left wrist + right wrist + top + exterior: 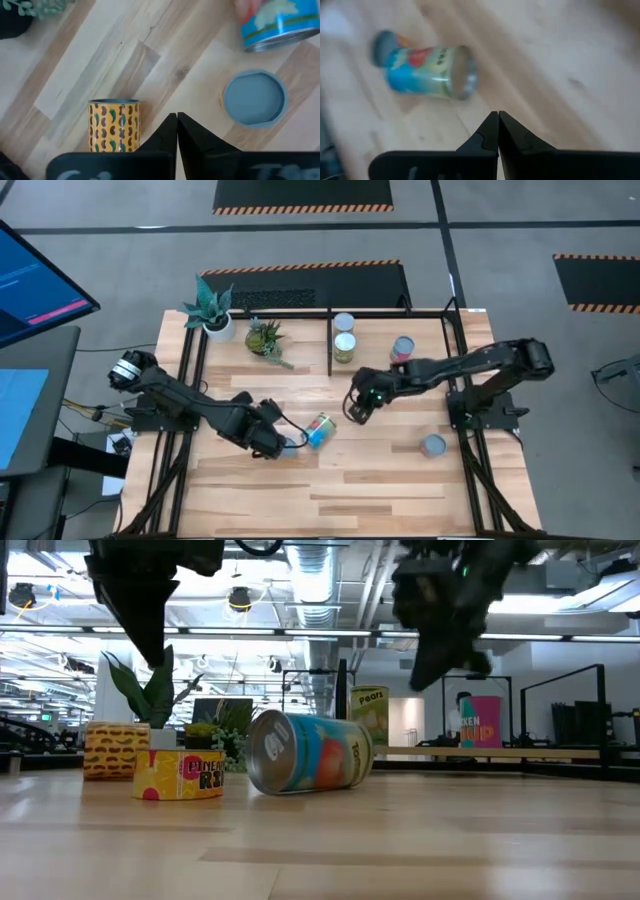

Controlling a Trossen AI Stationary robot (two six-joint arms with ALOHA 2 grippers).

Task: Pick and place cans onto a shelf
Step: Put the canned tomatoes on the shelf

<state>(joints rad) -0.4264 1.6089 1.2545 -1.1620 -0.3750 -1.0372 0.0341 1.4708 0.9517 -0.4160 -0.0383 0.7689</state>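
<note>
So the blue can [320, 429] is lying tipped on the tabletop [350, 480], with the left end effector [283, 442] and right end effector [354, 409] hovering either side of it, both pinched together and gripping nothing.

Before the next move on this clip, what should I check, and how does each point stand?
1. Blue can upright: not ok, it lies on its side.
2. Right gripper holding a can: not ok, fingers shut on nothing.
3. Left gripper holding a can: not ok, shut and empty beside the fallen can.
4. Cans already on the shelf: ok, two stand near the divider.
5. Can by the right arm's base upright: ok.
</note>
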